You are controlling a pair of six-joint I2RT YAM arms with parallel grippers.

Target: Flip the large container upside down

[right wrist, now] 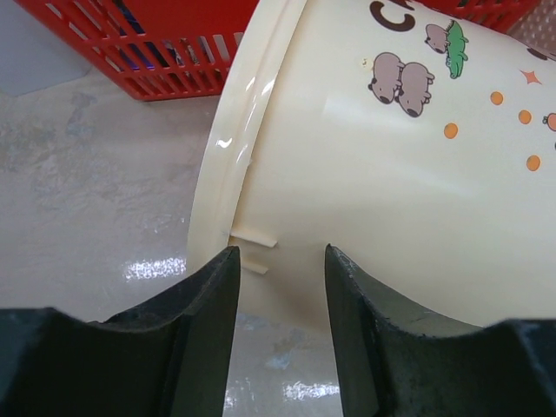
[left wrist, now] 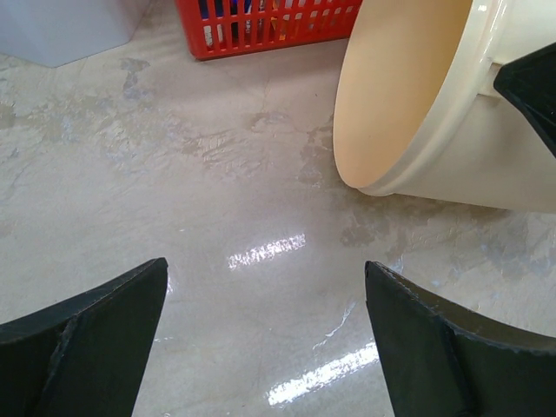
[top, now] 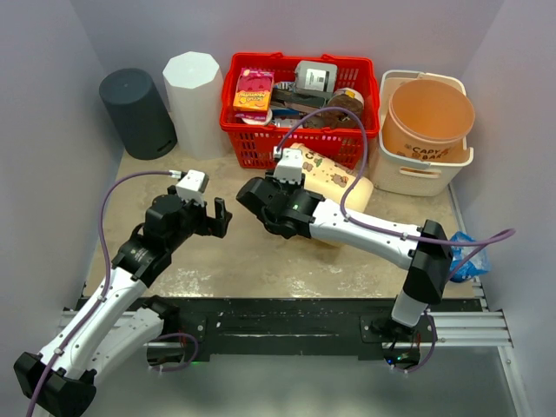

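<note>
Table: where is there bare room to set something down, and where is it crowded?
Bare tabletop lies at the front centre, bordered by the left gripper and the tipped container. The back row is crowded: dark cylinder, white cylinder, red basket, tub.

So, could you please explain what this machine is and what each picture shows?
Two robot arms with two-finger grippers stand at the near edge of a table. The wide picture looks down from above; the other two come from wrist cameras. On the table: a cream container on its side, a red basket of mixed items, a grey cylinder, a white canister, a white tub holding an orange bucket. The left gripper is open and empty. The right gripper sits against the container near its rim; its grip is unclear.
</note>
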